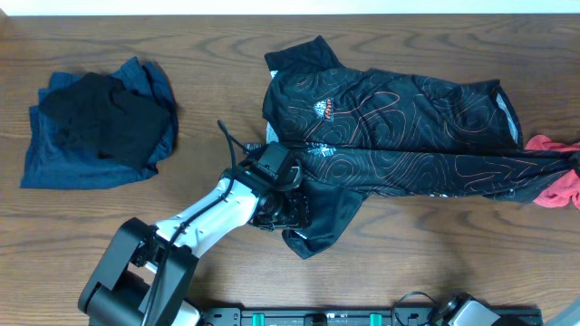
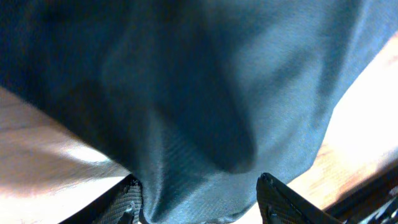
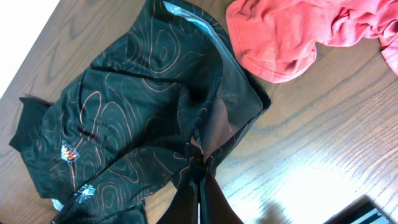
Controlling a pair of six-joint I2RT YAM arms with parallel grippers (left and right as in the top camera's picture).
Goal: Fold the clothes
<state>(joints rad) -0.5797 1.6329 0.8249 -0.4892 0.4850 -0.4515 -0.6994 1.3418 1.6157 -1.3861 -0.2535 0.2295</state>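
The black sports shirt (image 1: 399, 127) with thin orange contour lines lies spread across the right half of the table, its front sleeve reaching toward me. My left gripper (image 1: 276, 213) sits on that sleeve. In the left wrist view its two fingers (image 2: 199, 183) stand wide apart with dark fabric (image 2: 205, 93) bunched between them. My right gripper (image 3: 199, 165) is shut on a pinched fold of the shirt's edge (image 3: 124, 112). In the overhead view that edge is pulled to the frame's right side and the right gripper itself is out of view.
A red garment (image 1: 553, 186) lies crumpled at the right edge beside the shirt's hem, and it also shows in the right wrist view (image 3: 292, 37). A pile of blue and black clothes (image 1: 100, 122) lies at the far left. Bare wood table (image 1: 435, 254) lies in front.
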